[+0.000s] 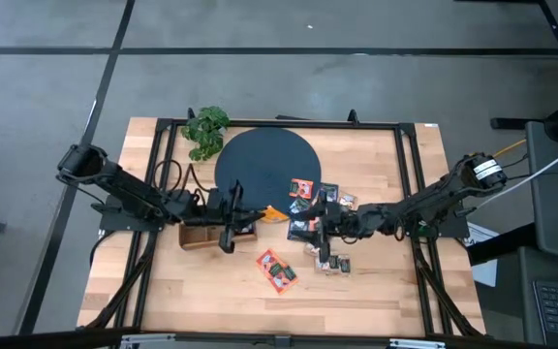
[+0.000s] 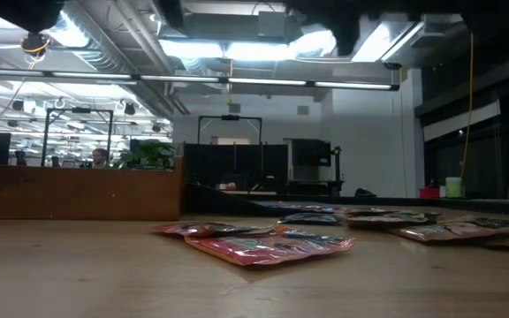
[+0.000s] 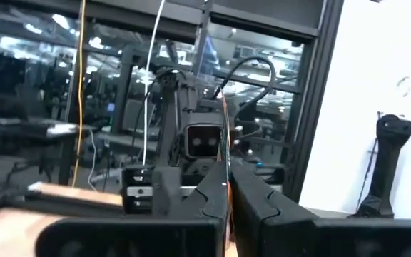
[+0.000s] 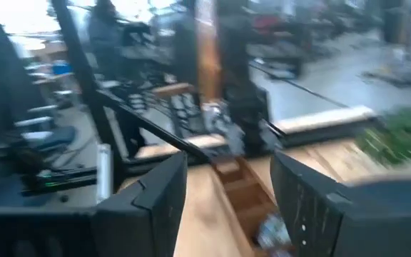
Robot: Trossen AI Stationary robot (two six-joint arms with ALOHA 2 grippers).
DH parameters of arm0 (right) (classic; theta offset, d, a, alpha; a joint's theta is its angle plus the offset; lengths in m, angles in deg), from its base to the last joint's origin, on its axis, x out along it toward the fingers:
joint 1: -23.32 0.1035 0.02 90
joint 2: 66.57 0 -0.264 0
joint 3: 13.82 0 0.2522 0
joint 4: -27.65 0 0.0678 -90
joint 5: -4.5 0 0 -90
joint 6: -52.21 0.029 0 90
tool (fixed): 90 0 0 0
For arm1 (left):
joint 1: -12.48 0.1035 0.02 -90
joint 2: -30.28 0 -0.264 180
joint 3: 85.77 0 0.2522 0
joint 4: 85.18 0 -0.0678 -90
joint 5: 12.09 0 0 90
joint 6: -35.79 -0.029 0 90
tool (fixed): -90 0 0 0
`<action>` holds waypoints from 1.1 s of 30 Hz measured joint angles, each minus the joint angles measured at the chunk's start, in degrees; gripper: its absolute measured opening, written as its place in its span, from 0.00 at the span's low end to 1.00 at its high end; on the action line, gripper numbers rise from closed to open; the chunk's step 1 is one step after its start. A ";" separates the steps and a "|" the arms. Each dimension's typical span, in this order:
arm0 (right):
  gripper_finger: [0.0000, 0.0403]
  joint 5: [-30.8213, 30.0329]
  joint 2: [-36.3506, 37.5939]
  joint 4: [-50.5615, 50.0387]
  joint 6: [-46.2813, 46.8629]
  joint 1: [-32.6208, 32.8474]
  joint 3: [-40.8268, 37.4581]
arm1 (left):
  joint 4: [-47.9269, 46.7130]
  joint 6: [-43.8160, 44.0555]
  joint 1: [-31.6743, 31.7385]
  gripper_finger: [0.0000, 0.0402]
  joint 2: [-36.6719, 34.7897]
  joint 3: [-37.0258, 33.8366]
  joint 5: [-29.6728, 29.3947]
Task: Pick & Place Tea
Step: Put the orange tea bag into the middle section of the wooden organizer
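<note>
Several small tea sachets lie flat on the table's right half: an orange-red one near the front, another at the edge of the dark disc, and dark ones. My left gripper hovers beside the brown wooden tray, shut on an orange-red sachet. My right gripper faces it from the right above the sachets, open with nothing between its fingers. In the low view, sachets lie flat on the wood. My left gripper pinches the orange-red sachet between its two shut fingers. In the left wrist view it shows edge-on as a thin orange line. The fingers come roughly level from the table's left. The sachet sticks out past the fingertips, clear of the table.
A leafy green plant stands at the far left corner beside the disc. The black frame rails run along the table's sides. Bare wood lies at the near left.
</note>
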State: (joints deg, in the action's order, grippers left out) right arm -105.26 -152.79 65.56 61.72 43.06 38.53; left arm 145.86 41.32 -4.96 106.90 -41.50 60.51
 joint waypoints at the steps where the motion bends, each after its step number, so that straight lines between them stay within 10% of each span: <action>1: 0.50 0.82 0.00 -0.04 -1.18 -0.06 0.72 | 0.00 -0.67 0.11 0.00 0.00 0.26 0.38; 22: 0.49 1.45 0.00 -0.11 -8.01 -2.50 6.29 | 0.81 -4.25 2.59 0.00 0.04 1.17 6.68; 33: 0.05 2.01 0.00 -0.16 -8.80 -2.70 6.29 | 0.76 -3.82 4.14 0.01 0.04 1.17 6.68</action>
State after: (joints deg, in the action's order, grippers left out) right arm -103.24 -152.79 65.40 52.92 40.36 44.82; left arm 146.62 37.50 -0.81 106.94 -40.33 67.19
